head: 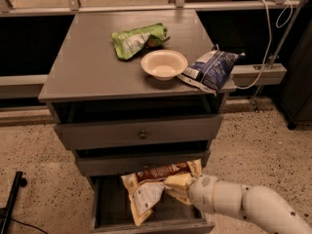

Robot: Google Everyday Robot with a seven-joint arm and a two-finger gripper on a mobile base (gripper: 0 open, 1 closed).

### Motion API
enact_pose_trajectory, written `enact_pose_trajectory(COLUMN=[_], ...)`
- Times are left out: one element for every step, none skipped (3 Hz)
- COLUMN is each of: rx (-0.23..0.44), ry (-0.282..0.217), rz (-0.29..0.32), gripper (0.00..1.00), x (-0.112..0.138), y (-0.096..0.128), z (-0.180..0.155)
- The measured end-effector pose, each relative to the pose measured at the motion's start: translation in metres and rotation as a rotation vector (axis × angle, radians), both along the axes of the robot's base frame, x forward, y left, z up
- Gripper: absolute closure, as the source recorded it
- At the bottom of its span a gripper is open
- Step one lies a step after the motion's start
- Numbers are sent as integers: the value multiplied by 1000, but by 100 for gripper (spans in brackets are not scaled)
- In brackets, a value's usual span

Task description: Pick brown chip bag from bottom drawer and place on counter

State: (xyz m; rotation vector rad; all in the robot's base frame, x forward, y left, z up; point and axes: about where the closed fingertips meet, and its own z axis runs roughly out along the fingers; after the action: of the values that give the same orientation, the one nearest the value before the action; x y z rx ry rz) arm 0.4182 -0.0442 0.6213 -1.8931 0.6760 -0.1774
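Note:
The brown chip bag (155,187), crinkled brown and tan with a white label panel, is held above the open bottom drawer (146,225), in front of the middle drawer's lower edge. My gripper (183,188) comes in from the lower right on a white arm and is shut on the bag's right end. The bag's lower left corner hangs down over the drawer's dark inside. The grey counter (92,67) is the cabinet's top, well above the bag.
On the counter lie a green bag (138,39), a white bowl (164,64) and a dark blue bag (210,69) overhanging the right edge. Two upper drawers (139,133) with small knobs sit above the open one. A white cable (267,38) hangs at the right.

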Motion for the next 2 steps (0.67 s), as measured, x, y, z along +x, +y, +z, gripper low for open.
enact_pose_trajectory(rx=[-93,-126], ry=[-9,-33], rz=[16,149], gripper=[100,100], x=[20,55], y=[4,19], z=[32,86])
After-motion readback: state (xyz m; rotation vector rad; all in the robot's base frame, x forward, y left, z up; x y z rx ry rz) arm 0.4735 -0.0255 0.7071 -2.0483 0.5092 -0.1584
